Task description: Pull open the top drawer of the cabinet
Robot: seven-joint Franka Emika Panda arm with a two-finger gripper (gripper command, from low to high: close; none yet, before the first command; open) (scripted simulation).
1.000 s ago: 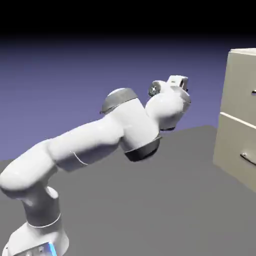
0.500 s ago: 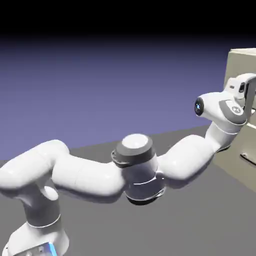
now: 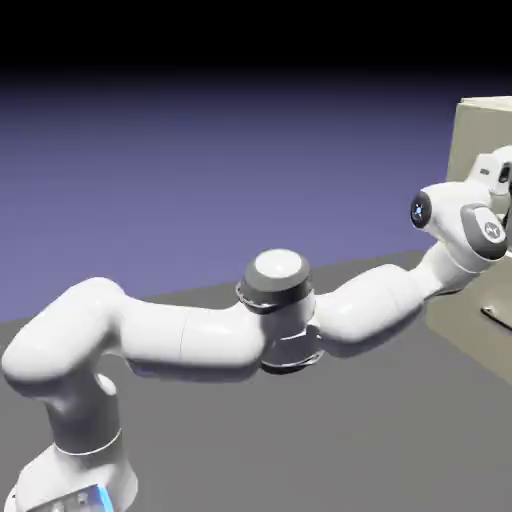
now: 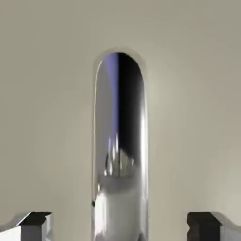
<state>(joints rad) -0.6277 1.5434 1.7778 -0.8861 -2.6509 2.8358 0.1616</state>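
The beige cabinet (image 3: 462, 328) stands at the exterior view's right edge, and my arm stretches across to the top drawer (image 3: 470, 140). My gripper (image 3: 506, 180) is up against that drawer front, partly cut off by the picture's edge. In the hand view the pale drawer panel (image 4: 47, 94) fills the picture, and its shiny dark bar handle (image 4: 120, 141) runs down the middle. My gripper (image 4: 120, 226) straddles the handle. One of the fingertips (image 4: 35, 221) shows at each bottom corner, both standing apart from the bar with panel showing between.
Below the top drawer, the handle of the lower drawer (image 3: 497, 318) pokes out at the exterior view's right edge. Grey table (image 3: 380, 440) runs under my arm, whose elbow (image 3: 278, 280) hangs over it in the middle.
My arm has unfolded and reached right, from well short of the cabinet to the top drawer's front. In the last half second the hand went slightly further right.
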